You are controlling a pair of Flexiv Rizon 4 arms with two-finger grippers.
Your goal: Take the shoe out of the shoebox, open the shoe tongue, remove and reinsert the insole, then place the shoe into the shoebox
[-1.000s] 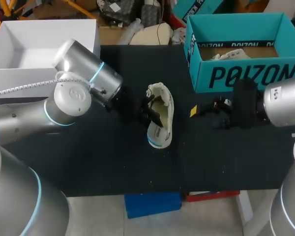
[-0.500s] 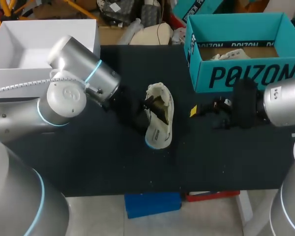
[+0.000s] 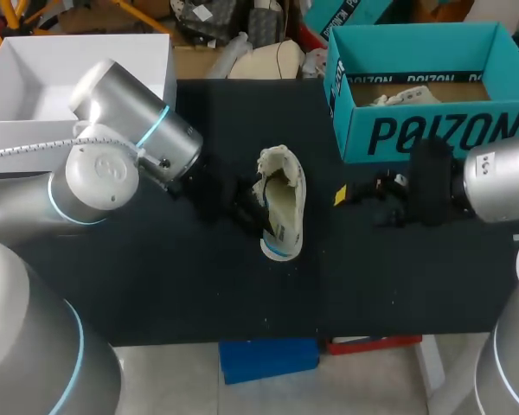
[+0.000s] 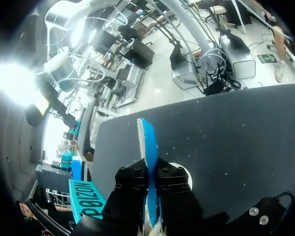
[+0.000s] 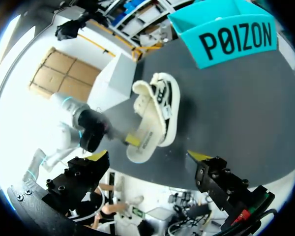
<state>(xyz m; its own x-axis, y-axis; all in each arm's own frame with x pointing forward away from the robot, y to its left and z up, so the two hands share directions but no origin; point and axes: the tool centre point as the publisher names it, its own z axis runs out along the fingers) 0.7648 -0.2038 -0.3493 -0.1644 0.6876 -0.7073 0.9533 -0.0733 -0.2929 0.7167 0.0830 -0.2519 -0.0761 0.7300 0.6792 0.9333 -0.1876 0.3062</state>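
Head view: shoe [image 3: 281, 203] out of teal shoebox [image 3: 424, 134], lying mid-table; box far right. Left gripper [image 4: 148, 184] clamped on shoe's blue-edged rim, side wall or insole unclear. Right gripper [image 5: 150, 157] open, empty, just right of shoe. Insole cycle, reboxing likely pending.

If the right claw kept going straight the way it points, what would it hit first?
Most likely the shoe: it lies straight ahead of the open right gripper, with only bare table between them, though depth is hard to judge.
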